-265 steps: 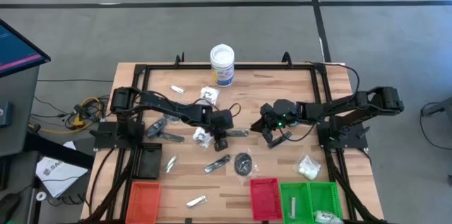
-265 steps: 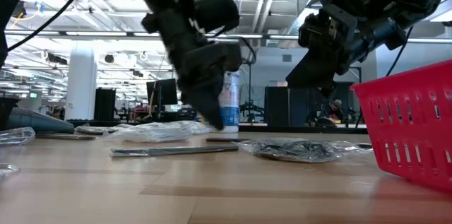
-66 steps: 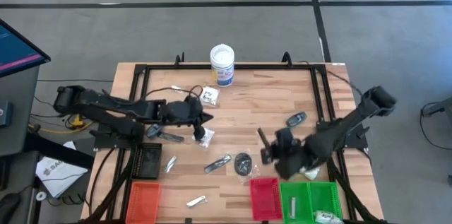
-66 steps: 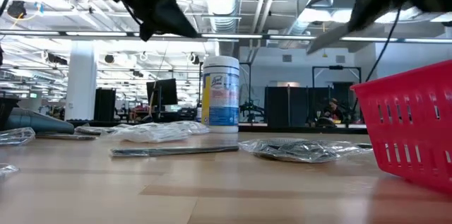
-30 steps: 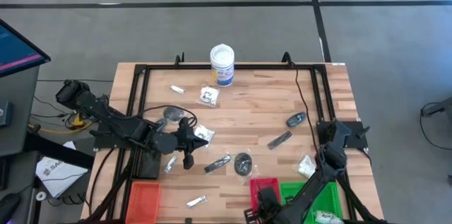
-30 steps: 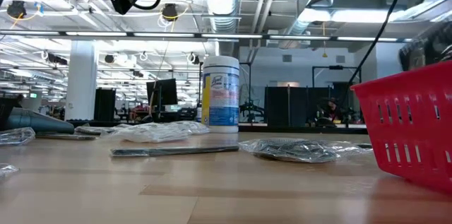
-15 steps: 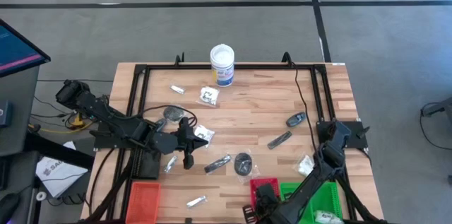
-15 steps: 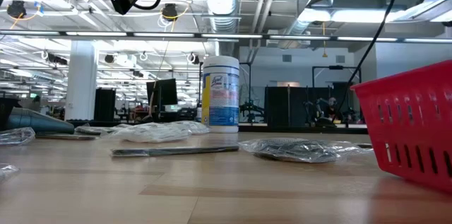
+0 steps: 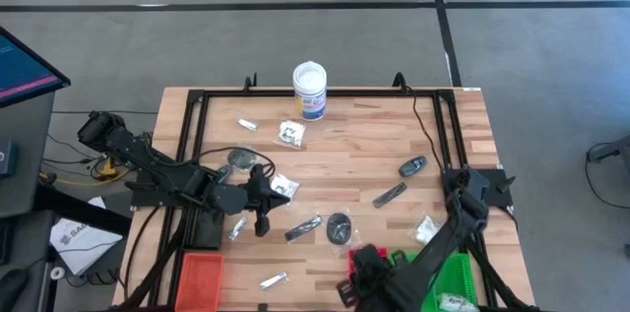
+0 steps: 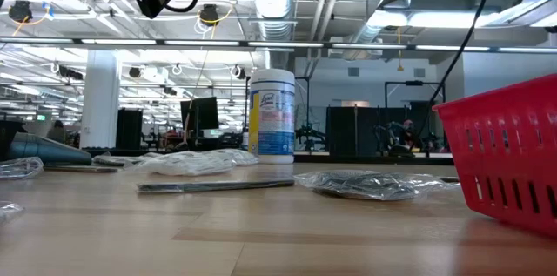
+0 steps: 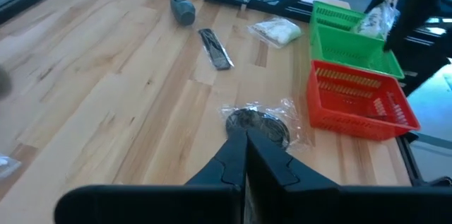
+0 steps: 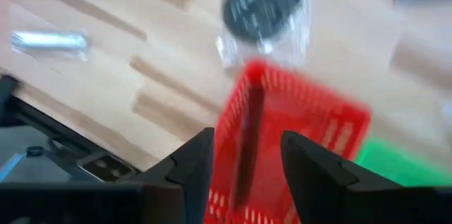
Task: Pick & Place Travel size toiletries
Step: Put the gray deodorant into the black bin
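Note:
Travel size toiletries lie scattered on the table: a dark disc in a clear packet point(image 9: 339, 225), a silvery tube point(image 9: 303, 227), a slim black stick point(image 9: 390, 194), a white-filled packet point(image 9: 426, 230) and small packets point(image 9: 291, 134). My right gripper point(image 12: 246, 146) hangs open above the red tray point(image 12: 311, 125), fingers pointing down; a slim dark stick point(image 12: 251, 136) lies in the tray below them, blurred. My left gripper point(image 11: 246, 150) is shut and holds nothing, above the table's left half point(image 9: 261, 221), short of the disc packet point(image 11: 256, 121).
A green tray point(image 9: 455, 278) stands right of the red one and holds a packet point(image 11: 374, 19). An orange tray point(image 9: 200, 278) sits at the near left. A white tub point(image 9: 309, 91) with a blue label stands at the far edge. A black frame point(image 9: 197, 155) borders the table.
My right gripper has risen above the red tray and moved well toward the near edge, its wrist rolling. The left arm has risen too, and a slim dark stick has gone from the table into the red tray.

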`<state>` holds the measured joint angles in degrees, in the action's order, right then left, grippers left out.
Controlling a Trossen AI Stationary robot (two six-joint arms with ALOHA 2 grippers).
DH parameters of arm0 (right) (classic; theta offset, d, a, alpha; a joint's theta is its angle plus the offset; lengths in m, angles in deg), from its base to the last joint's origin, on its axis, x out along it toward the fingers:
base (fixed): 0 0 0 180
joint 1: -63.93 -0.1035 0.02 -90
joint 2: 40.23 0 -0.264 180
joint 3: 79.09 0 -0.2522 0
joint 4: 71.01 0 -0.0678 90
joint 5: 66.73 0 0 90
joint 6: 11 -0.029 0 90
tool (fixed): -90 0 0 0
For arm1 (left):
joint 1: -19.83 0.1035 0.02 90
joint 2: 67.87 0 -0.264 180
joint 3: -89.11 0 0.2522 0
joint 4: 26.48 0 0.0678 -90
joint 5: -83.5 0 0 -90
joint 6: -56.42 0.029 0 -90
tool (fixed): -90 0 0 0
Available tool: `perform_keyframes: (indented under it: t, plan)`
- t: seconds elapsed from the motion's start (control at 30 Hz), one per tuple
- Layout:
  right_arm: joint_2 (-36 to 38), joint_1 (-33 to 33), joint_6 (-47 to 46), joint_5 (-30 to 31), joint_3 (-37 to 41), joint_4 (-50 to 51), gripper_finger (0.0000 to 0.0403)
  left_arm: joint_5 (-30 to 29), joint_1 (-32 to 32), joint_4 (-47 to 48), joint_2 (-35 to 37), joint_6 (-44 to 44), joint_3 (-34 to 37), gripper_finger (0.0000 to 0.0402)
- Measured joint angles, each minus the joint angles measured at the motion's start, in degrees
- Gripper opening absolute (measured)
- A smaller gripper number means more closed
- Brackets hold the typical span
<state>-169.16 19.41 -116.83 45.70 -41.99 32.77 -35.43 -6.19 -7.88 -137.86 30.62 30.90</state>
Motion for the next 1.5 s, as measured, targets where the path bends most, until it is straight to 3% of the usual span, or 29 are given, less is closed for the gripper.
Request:
perform_keyframes:
  t: [0.27,0.5,0.87,1.03,1.23,1.33,1.5]
  plan:
    - [4.4,5.3,22.4,5.0,0.0,-0.4,0.0112,0.4,0.4,0.7,0.0,-3.2,0.0,0.0001]
    - [4.6,8.9,41.5,7.2,0.0,-0.7,0.001,0.2,0.4,6.1,0.0,-9.6,0.0,0.0001]
    - [5.1,15.0,58.9,15.2,0.7,-0.2,0.0001,-0.5,5.0,12.6,0.0,-17.1,0.0,0.0001]
    - [17.1,16.9,61.0,16.7,17.3,-7.5,0.0001,0.9,7.8,13.0,0.0,-17.9,0.0,0.0001]
    - [32.3,19.8,64.9,7.4,44.4,-37.4,0.0001,1.6,10.5,13.7,0.0,-16.7,0.0,0.0001]
    - [37.8,22.2,65.5,4.2,53.1,-48.6,0.0,3.1,12.5,13.8,0.0,-16.6,0.0,0.0001]
    - [44.6,29.9,70.0,-2.5,60.6,-58.9,0.0,3.9,17.3,13.8,0.0,-17.3,0.0,0.0001]
